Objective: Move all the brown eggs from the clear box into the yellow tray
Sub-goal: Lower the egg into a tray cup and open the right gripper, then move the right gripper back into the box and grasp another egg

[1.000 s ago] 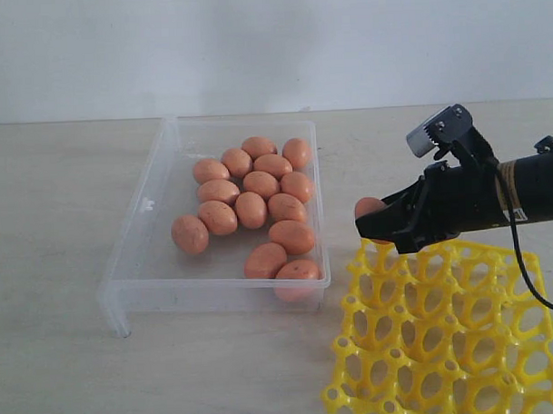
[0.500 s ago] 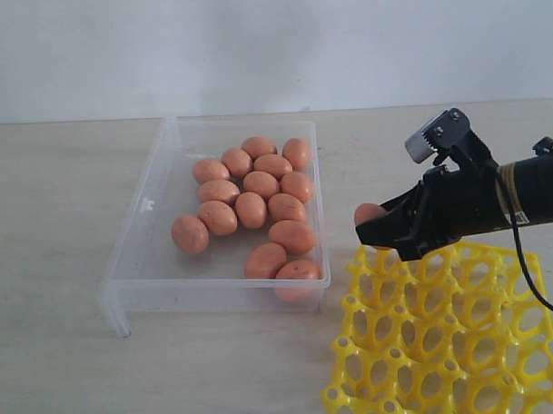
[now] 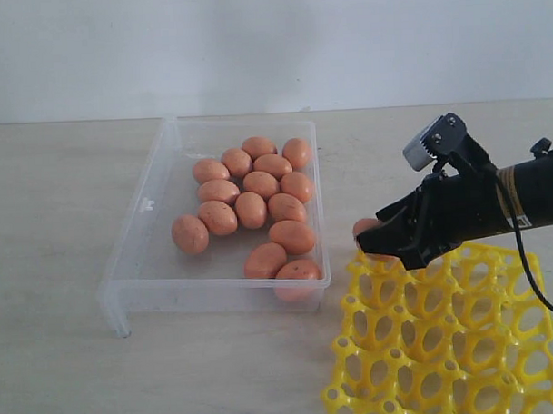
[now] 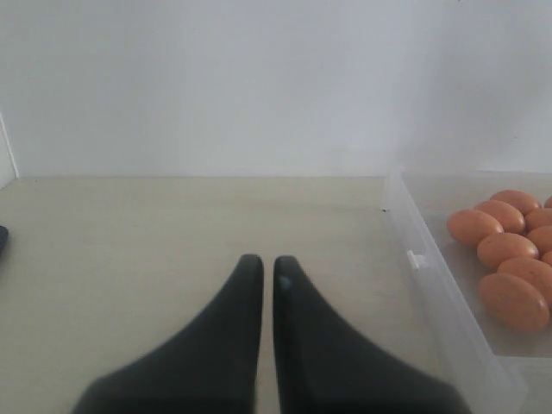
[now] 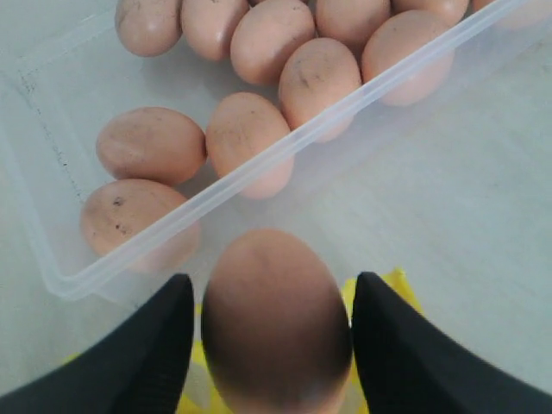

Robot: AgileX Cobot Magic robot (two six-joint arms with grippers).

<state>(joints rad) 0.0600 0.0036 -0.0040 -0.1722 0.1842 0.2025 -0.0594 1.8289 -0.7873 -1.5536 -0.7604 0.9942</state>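
Several brown eggs (image 3: 251, 210) lie in the clear box (image 3: 216, 295) left of centre on the table. The yellow tray (image 3: 445, 346) lies at the front right. My right gripper (image 3: 380, 243) is low over the tray's far left corner, and one brown egg (image 5: 274, 319) sits between its fingers. A thin gap shows on each side of that egg, so the jaws stand open around it. The same egg (image 3: 366, 228) shows at the tray's corner in the exterior view. My left gripper (image 4: 268, 263) is shut and empty above bare table, beside the clear box (image 4: 431, 267).
The box's near wall (image 5: 345, 112) runs close in front of the right gripper, with eggs (image 5: 246, 129) right behind it. A black cable (image 3: 532, 284) hangs from the right arm over the tray. A white wall stands behind the table.
The right gripper has barely moved, with the egg still at the tray's corner. Its jaws have widened off the egg. The eggs in the box have not moved.
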